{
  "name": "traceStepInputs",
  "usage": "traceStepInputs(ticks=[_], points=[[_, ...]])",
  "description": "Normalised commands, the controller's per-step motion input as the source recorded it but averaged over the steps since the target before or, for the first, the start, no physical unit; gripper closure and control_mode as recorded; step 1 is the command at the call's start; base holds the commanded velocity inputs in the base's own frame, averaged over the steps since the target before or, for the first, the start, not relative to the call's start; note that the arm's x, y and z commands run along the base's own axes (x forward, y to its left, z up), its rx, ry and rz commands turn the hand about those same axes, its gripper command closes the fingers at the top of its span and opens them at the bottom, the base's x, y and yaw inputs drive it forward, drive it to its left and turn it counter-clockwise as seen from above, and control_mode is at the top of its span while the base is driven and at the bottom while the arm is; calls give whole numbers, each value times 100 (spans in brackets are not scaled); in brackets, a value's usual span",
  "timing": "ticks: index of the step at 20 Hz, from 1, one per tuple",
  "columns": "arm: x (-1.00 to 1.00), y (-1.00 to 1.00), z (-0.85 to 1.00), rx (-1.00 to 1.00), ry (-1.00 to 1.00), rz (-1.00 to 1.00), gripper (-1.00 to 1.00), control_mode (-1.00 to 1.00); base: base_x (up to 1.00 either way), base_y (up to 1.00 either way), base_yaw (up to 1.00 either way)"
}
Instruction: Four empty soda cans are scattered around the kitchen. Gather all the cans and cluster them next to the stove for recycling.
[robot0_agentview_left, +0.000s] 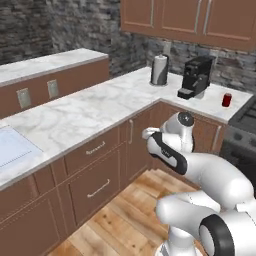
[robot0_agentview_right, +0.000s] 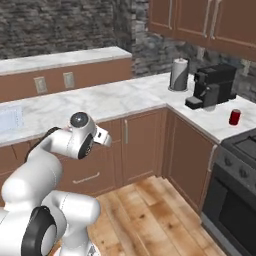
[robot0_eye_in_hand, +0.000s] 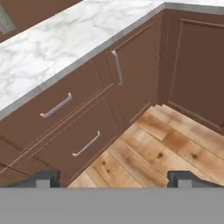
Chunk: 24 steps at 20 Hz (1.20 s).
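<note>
While hand (robot0_eye_in_hand: 113, 179) hangs spread wide and empty before the cabinet drawers (robot0_eye_in_hand: 72, 127), looks like the searching step: one red soda can (robot0_agentview_left: 227, 99) parked far ahead on the desk (robot0_agentview_left: 90, 112), just beside the stove (robot0_agentview_right: 240, 165). Next: hunt remaining cans.

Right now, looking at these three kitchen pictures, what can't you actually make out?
- Stove: cut off by the right edge in both base views, so its burners barely show.
- Red soda can: too small to read any label; its far side is hidden.
- Sink: cut by the left edge in the left base view.
- Gripper: the hand view catches just the wide-apart finger tips.
</note>
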Motion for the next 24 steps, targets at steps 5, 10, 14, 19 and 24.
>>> traceStepInputs(ticks=[5, 10, 14, 19, 24], points=[[0, 0, 0, 0, 0, 0, -100, 100, 0, 100, 47], [0, 0, 0, 0, 0, 0, -100, 100, -3, 95, 47], [0, 0, 0, 0, 0, 0, -100, 100, -5, 93, 44], [0, 0, 0, 0, 0, 0, -100, 100, 0, 100, 28], [0, 0, 0, 0, 0, 0, -100, 100, 0, 100, 16]])
